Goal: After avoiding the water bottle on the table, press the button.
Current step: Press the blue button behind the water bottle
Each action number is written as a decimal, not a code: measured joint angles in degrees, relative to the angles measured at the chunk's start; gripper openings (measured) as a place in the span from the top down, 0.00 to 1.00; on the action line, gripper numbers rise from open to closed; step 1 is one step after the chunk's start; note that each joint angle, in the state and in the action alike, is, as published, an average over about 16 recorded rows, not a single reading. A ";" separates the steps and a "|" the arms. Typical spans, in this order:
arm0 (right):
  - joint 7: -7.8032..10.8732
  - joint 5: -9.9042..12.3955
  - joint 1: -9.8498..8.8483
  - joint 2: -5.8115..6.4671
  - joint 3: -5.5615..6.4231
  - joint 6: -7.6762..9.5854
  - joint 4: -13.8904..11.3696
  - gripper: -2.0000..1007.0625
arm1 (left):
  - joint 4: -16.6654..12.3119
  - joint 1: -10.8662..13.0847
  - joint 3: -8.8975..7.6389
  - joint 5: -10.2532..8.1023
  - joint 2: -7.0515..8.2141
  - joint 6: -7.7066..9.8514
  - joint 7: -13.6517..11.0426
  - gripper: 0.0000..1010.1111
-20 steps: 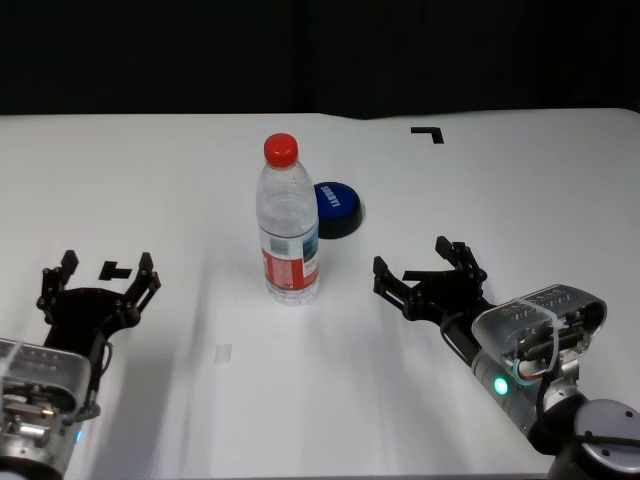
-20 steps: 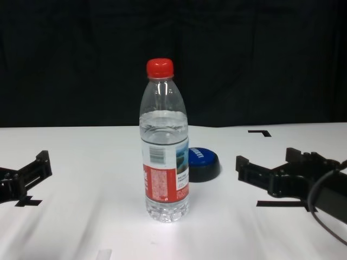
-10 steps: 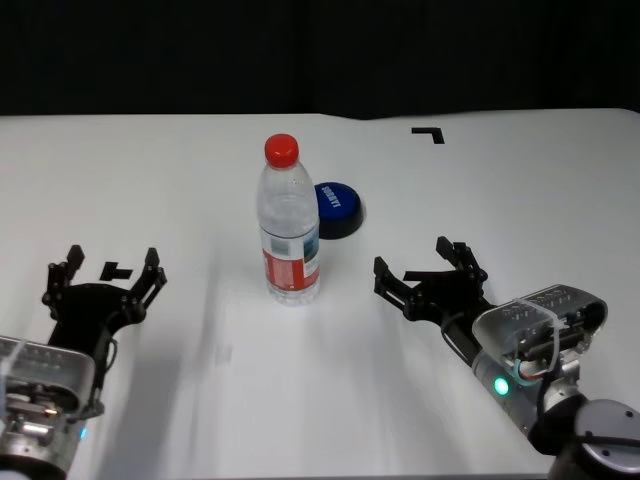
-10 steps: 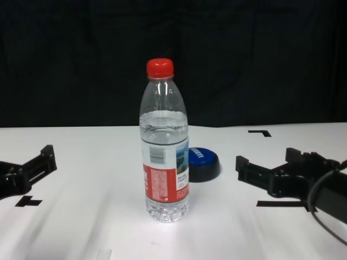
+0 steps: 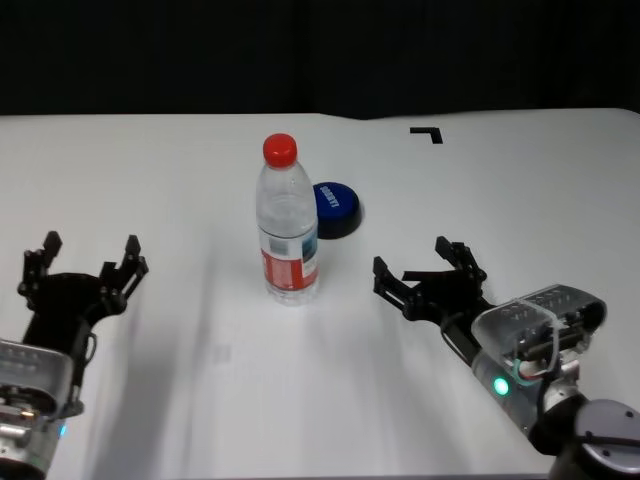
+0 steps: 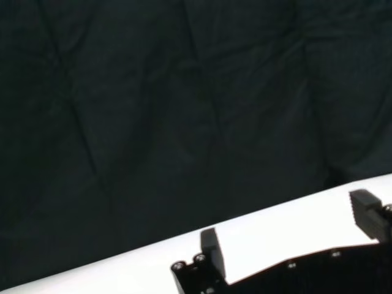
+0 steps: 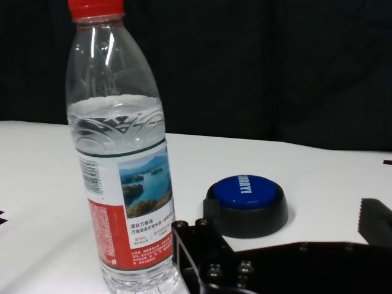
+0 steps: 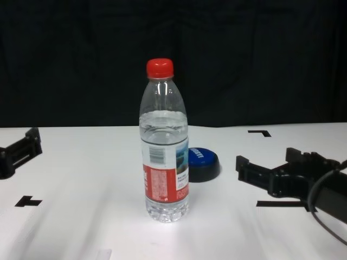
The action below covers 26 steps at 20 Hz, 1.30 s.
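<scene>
Button (image 5: 336, 209) behind water bottle (image 5: 287, 224), beyond open right gripper (image 5: 427, 272)

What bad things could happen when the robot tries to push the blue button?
The water bottle stands upright right in front of the button, partly hiding it, so an arm going straight in might knock the tall bottle over. The open right gripper is nearer the button's free side; its spread fingers could clip the bottle's label if it swings wide. The open left gripper would have to cross past the bottle, which looks riskier.
</scene>
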 joint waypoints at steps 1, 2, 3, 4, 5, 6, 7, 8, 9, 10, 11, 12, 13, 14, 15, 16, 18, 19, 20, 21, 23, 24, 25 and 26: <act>0.00 0.00 0.00 0.00 0.00 0.00 0.00 0.00 | -0.38 0.15 -0.04 -0.04 0.21 -0.10 -0.20 0.01; 0.00 0.00 0.00 0.00 0.00 0.00 0.00 0.00 | -0.74 0.30 -0.07 -0.10 0.43 -0.19 -0.41 0.01; 0.00 0.00 0.00 0.00 0.00 0.00 0.00 0.00 | -1.10 0.47 -0.09 -0.15 0.66 -0.28 -0.63 0.01; 0.00 0.00 0.00 0.00 0.00 0.00 0.00 0.00 | -1.43 0.63 -0.09 -0.21 0.89 -0.37 -0.86 0.01; 0.00 0.00 0.00 0.00 0.00 0.00 0.00 0.00 | -1.73 0.78 -0.07 -0.28 1.12 -0.45 -1.11 0.01; 0.00 0.00 0.00 0.00 0.00 0.00 0.00 0.00 | -2.04 0.95 -0.04 -0.36 1.36 -0.53 -1.36 0.01; 0.00 0.00 0.00 0.00 0.00 0.00 0.00 0.00 | -2.33 1.12 0.01 -0.43 1.61 -0.61 -1.61 0.01; 0.00 0.00 0.00 0.00 0.00 0.00 0.00 0.00 | -2.61 1.29 0.08 -0.50 1.86 -0.68 -1.86 0.01; 0.00 0.00 0.00 0.00 0.00 0.00 0.00 0.00 | -2.87 1.46 0.17 -0.55 2.09 -0.74 -2.09 0.01; 0.00 0.00 0.00 0.00 0.00 0.00 0.00 0.00 | -3.08 1.63 0.26 -0.61 2.29 -0.79 -2.28 0.01; 0.00 0.00 0.00 0.00 0.00 0.00 0.00 0.00 | -3.27 1.81 0.36 -0.67 2.48 -0.84 -2.45 0.01; 0.00 0.00 0.00 0.00 0.00 0.00 0.00 0.00 | -3.43 1.99 0.45 -0.74 2.64 -0.89 -2.60 0.01; 0.00 0.00 0.00 0.00 0.00 0.00 0.00 0.00 | -3.57 2.17 0.55 -0.82 2.78 -0.94 -2.73 0.01; 0.00 0.00 0.00 0.00 0.00 0.00 0.00 0.00 | -3.69 2.36 0.67 -0.91 2.92 -0.99 -2.87 0.01; 0.00 0.00 0.00 0.00 0.00 0.00 0.00 0.00 | -3.78 2.55 0.79 -0.99 3.06 -1.04 -3.01 0.01; 0.00 0.00 0.00 0.00 0.00 0.00 0.00 0.00 | -3.84 2.72 0.93 -1.07 3.20 -1.08 -3.14 0.01; 0.00 0.00 0.00 0.00 0.00 0.00 0.00 0.00 | -3.90 3.03 1.21 -1.25 3.45 -1.19 -3.41 0.01; 0.00 0.00 0.00 0.00 0.00 0.00 0.00 0.00 | -3.89 3.17 1.36 -1.35 3.59 -1.25 -3.57 0.01; 0.00 0.00 0.00 0.00 0.00 0.00 0.00 0.00 | -3.86 3.29 1.52 -1.47 3.71 -1.30 -3.72 0.01; 0.00 0.00 0.00 0.00 0.00 0.00 0.00 0.00 | -3.82 3.40 1.68 -1.59 3.84 -1.36 -3.86 0.01; 0.00 0.00 0.00 0.00 0.00 0.00 0.00 0.00 | -3.65 3.53 2.01 -1.88 4.06 -1.46 -4.15 0.01; 0.00 0.00 0.00 0.00 0.00 0.00 0.00 0.00 | -3.54 3.57 2.18 -2.03 4.17 -1.51 -4.30 0.01; 0.00 0.00 0.00 0.00 0.00 0.00 0.00 0.00 | -3.41 3.61 2.36 -2.17 4.29 -1.57 -4.45 0.01; 0.00 0.00 0.00 0.00 0.00 0.00 0.00 0.00 | -3.28 3.63 2.54 -2.32 4.41 -1.62 -4.60 0.01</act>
